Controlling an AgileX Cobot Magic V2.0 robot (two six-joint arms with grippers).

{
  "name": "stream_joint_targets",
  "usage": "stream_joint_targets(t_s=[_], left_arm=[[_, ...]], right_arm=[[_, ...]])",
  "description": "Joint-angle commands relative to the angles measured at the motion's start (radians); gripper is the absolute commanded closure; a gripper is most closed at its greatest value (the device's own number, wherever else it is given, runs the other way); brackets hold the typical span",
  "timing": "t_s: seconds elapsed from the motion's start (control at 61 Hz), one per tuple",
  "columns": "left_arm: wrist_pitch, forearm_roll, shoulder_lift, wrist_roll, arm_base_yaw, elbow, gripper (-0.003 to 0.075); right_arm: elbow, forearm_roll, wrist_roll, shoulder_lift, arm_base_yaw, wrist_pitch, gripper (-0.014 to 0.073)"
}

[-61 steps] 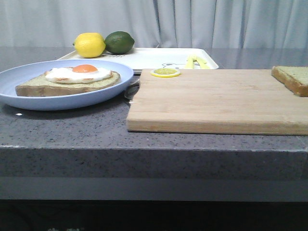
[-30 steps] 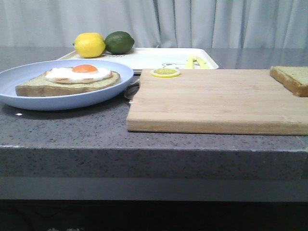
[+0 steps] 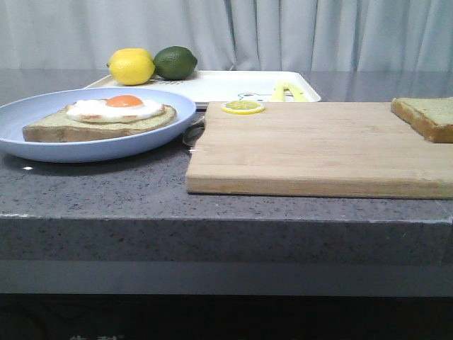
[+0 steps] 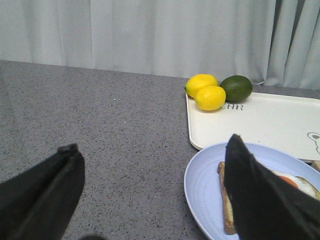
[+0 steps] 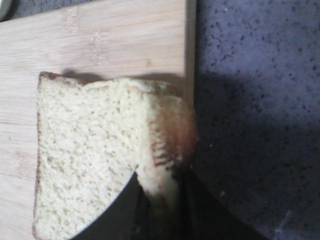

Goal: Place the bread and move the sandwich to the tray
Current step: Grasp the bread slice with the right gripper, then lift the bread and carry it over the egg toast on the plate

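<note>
The bread point(image 5: 85, 150), a thick pale slice with a brown crust, hangs over the right end of the wooden cutting board point(image 5: 100, 40). My right gripper point(image 5: 160, 187) is shut on its crust edge. In the front view the bread point(image 3: 428, 117) shows at the far right and no gripper is in frame. The sandwich point(image 3: 99, 117), a slice topped with a fried egg, lies on the light-blue plate point(image 3: 42, 145) at the left. The white tray point(image 3: 233, 85) sits behind them. My left gripper point(image 4: 152, 142) is open over the counter beside the plate point(image 4: 205, 185), holding nothing.
Two lemons point(image 3: 132, 66) and a lime point(image 3: 175, 61) rest at the tray's far left corner. A lemon slice point(image 3: 243, 107) lies on the board's back edge, and a yellow item point(image 3: 289, 91) lies on the tray. The dark stone counter point(image 3: 106, 191) has a front edge.
The bread has shifted slightly to the left at the right end of the board. Plate, sandwich and tray have not moved.
</note>
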Motion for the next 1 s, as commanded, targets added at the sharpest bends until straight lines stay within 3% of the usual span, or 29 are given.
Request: stream_joint_targets(t_s=[0.0,0.098,0.246,0.41,0.558,0.788,0.984], left_arm=[[-0.080,-0.006,0.005,-0.006,-0.007,-0.034,0.0153],[-0.080,-0.006,0.005,-0.006,-0.007,-0.034,0.0153],[-0.080,-0.006,0.005,-0.006,-0.007,-0.034,0.0153],[-0.080,-0.006,0.005,-0.006,-0.007,-0.034,0.0153],[-0.080,-0.006,0.005,-0.006,-0.007,-0.034,0.0153],[-0.080,-0.006,0.005,-0.006,-0.007,-0.034,0.0153],[-0.080,-0.006,0.005,-0.006,-0.007,-0.034,0.0153]], right_arm=[[-0.062,0.025,0.009,-0.076,-0.007,0.015,0.0650],[-0.107,0.051,0.044,-0.119,-0.007,0.046,0.0650],[-0.132,0.208,0.052,-0.185,0.012,0.111,0.0650],[-0.132,0.390,0.052,-0.208,0.110,0.117,0.0654],[-0.130,0.488,0.052,-0.208,0.314,0.017,0.0654],[-0.129,0.618,0.053,-0.164,0.690,-0.315,0.0654],[-0.129,0.776,0.052,-0.043,0.899,-0.522,0.0653]])
